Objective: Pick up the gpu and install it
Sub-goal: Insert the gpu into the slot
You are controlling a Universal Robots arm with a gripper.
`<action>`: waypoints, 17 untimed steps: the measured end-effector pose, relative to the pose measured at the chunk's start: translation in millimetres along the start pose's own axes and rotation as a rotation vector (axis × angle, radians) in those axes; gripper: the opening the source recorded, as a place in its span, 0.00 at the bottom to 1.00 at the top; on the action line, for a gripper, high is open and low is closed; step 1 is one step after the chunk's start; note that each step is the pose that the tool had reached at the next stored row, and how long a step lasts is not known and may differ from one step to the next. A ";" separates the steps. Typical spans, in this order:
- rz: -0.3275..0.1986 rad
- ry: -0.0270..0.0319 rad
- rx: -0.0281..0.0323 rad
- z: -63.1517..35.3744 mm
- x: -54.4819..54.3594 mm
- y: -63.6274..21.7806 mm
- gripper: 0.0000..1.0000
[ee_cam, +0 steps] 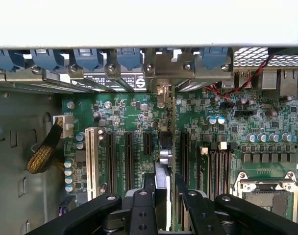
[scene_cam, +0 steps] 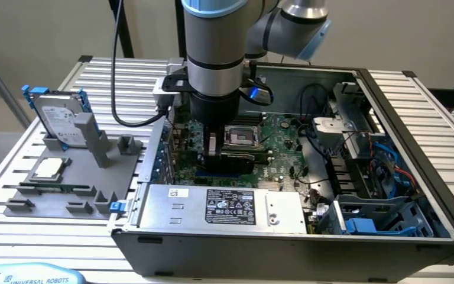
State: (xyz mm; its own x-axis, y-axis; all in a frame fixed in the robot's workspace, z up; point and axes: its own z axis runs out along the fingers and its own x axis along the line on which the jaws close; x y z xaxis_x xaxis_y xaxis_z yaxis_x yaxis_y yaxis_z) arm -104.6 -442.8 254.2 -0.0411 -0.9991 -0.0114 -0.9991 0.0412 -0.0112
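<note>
Gripping gpu point(ee_cam: 169, 147) edge-on (wrist view)

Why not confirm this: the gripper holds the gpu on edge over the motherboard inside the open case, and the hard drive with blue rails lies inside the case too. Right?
Wrong about the hard drive: the exterior view shows it standing on the grey fixture outside the case. The gripper does hold the gpu on edge over the motherboard.

A slatted metal table point(scene_cam: 448, 118) (ribbed, silvery) stands before a plain beige wall point(scene_cam: 45, 29).
</note>
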 end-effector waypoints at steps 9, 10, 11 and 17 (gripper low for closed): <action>0.000 0.0005 0.0003 0.3 -1.2 0.1 0.27; 0.000 0.0007 0.0002 0.2 -1.4 0.1 0.27; 0.000 0.0008 0.0002 0.1 -1.5 0.1 0.27; 0.000 0.0043 -0.0003 0.3 -1.7 0.3 0.27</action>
State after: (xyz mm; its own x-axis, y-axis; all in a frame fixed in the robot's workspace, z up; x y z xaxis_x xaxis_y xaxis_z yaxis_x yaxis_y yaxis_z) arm -104.9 -441.1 253.9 -0.0410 -0.9991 -0.0071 -0.9991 0.0411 -0.0109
